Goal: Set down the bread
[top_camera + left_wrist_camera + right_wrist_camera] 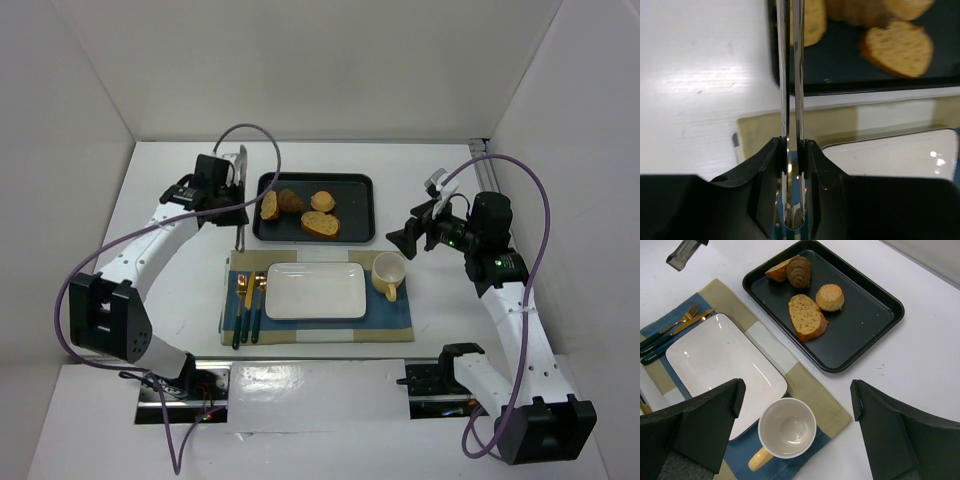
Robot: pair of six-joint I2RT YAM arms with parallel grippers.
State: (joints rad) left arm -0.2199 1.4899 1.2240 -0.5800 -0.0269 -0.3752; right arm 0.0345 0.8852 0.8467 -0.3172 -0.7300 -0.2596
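Note:
Several pieces of bread lie on a black tray (355, 190): a large slice (320, 225) (807, 317) (897, 47), a round bun (322, 200) (830, 296), a dark roll (291, 200) (799, 271) and a wedge (269, 206) (777, 271). My left gripper (228, 198) (792, 145) is shut on metal tongs (240, 222) (791, 75), held at the tray's left edge. A white rectangular plate (315, 291) (715, 360) (900, 155) lies bare on the placemat. My right gripper (415, 235) (796, 390) is open and holds nothing, above the cup.
A blue and tan placemat (390, 322) (815, 390) lies in front of the tray. It carries a white cup with a yellow handle (388, 272) (787, 427) on the right and gold cutlery (245, 305) (675, 325) on the left. White walls enclose the table.

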